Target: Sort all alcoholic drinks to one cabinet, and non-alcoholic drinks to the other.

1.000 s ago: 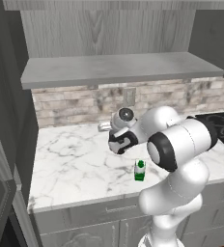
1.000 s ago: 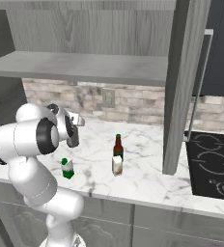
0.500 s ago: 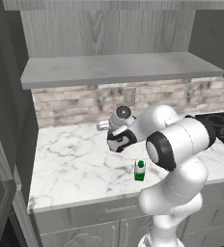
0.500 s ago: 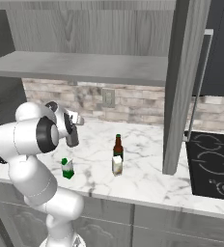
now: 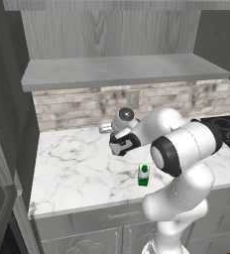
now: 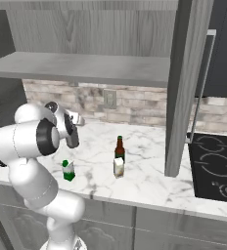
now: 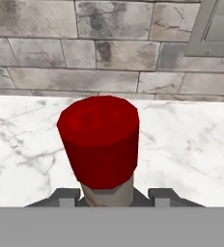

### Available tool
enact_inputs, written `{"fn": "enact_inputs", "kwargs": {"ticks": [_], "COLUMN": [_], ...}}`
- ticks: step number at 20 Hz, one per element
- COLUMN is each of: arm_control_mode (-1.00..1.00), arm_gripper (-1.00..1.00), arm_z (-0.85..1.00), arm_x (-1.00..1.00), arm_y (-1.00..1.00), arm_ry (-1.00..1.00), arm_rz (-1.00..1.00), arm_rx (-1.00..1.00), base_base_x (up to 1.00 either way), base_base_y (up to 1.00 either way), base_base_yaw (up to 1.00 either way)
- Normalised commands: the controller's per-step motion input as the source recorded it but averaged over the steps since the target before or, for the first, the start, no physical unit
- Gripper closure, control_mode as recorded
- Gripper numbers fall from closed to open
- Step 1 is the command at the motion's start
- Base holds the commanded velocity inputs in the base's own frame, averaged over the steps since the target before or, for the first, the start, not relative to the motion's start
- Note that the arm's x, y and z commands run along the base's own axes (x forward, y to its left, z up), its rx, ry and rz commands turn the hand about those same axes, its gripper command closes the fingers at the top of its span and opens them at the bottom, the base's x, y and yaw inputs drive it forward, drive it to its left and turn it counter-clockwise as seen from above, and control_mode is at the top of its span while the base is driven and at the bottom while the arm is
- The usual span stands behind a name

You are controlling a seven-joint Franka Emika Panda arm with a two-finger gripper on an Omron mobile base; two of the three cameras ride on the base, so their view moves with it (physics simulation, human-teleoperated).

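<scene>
gripper [image 7: 112, 198] since closed on red-capped bottle [image 7: 100, 144]

A white marble counter [image 5: 77, 163] runs below a stone-tile backsplash [image 5: 67, 106] with an outlet [image 6: 109, 99].

The counter [image 6: 149, 178] is running along the brick wall [image 6: 135, 105], and the long shelf [image 5: 122, 69] is hanging over it. The stove top [image 6: 215, 166] is sitting at the right end of the counter. An open cabinet door [image 6: 181, 88] is hanging over the counter, near the stove top.

The slim bottle [image 6: 119, 148] is standing near the middle of the counter, with a small carton [image 6: 118, 167] touching its front. Another small carton [image 6: 68, 170] is sitting to their left, nearer the counter's front edge.

In the hand view, the capped bottle [image 7: 100, 144] is standing between the two fingers [image 7: 65, 197], before the wall. An outlet plate [image 7: 219, 26] is sitting on the wall behind it, off to the right.
</scene>
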Motion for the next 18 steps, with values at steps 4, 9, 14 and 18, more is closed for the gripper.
{"fn": "enact_inputs", "kwargs": {"ticks": [4,9,14,18], "arm_control_mode": [-1.0,-1.0,-1.0,-1.0], "arm_gripper": [1.0,1.0,1.0,1.0], "arm_z": [0.48,0.68,0.64,0.46], "arm_x": [-0.07,-0.07,-0.15,-0.29], "arm_y": [0.0,0.0,0.0,0.0], "arm_ry": [-0.03,0.01,0.08,0.02], "arm_rz": [0.02,0.02,0.0,0.0], "arm_rx": [0.04,0.1,0.07,0.0], "base_base_x": [0.0,0.0,0.0,0.0], "base_base_y": [0.0,0.0,0.0,0.0], "base_base_yaw": [0.0,0.0,0.0,0.0]}}
